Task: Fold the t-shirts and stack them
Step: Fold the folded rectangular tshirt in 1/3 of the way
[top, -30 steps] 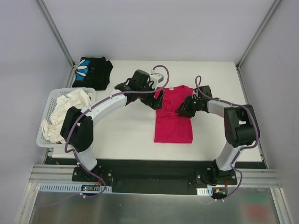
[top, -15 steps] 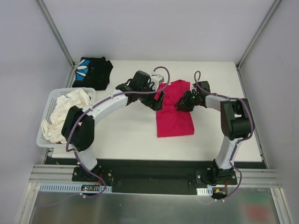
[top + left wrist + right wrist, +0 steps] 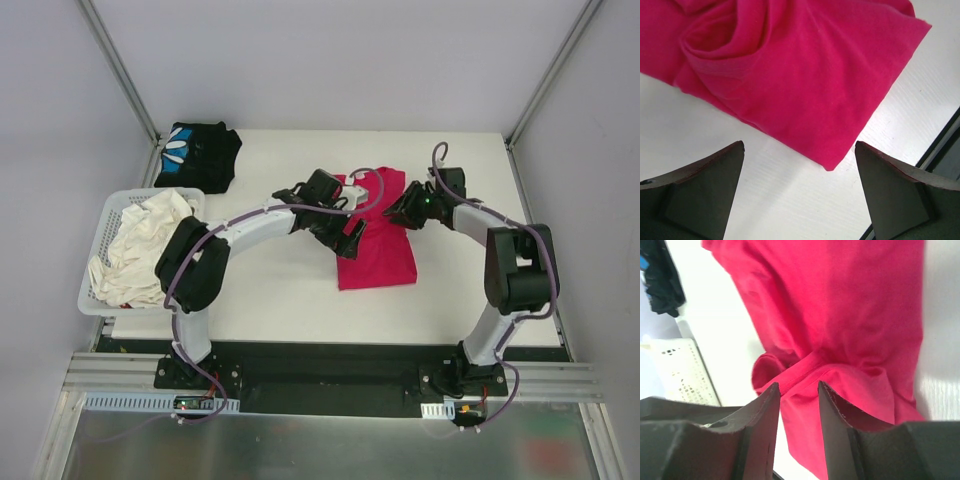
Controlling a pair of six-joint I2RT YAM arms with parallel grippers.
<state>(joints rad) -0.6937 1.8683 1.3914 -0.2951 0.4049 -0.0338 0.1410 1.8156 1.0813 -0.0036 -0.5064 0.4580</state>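
The magenta t-shirt (image 3: 380, 255) lies folded into a narrow strip at the middle of the table, and fills the left wrist view (image 3: 805, 75) and right wrist view (image 3: 840, 305). My right gripper (image 3: 398, 213) (image 3: 797, 385) is over its right edge near the middle, jaws part-way closed with nothing held between them. My left gripper (image 3: 352, 237) (image 3: 800, 144) hangs wide open over the shirt's left edge, its near corner below the fingers, nothing held. The black t-shirt (image 3: 200, 155) with the blue-and-white print lies folded at the far left corner.
A white lattice basket (image 3: 110, 215) with white cloth in it stands at the left edge of the table. The table's near edge and a black rail show at the lower right in the left wrist view. The black t-shirt (image 3: 660, 285) and the basket (image 3: 675, 365) appear at the left of the right wrist view.
The magenta shirt has slid toward the far side and turned slightly, with the right gripper over its right edge near the middle. The left gripper has swung nearer and rightward along the shirt's left edge, staying open.
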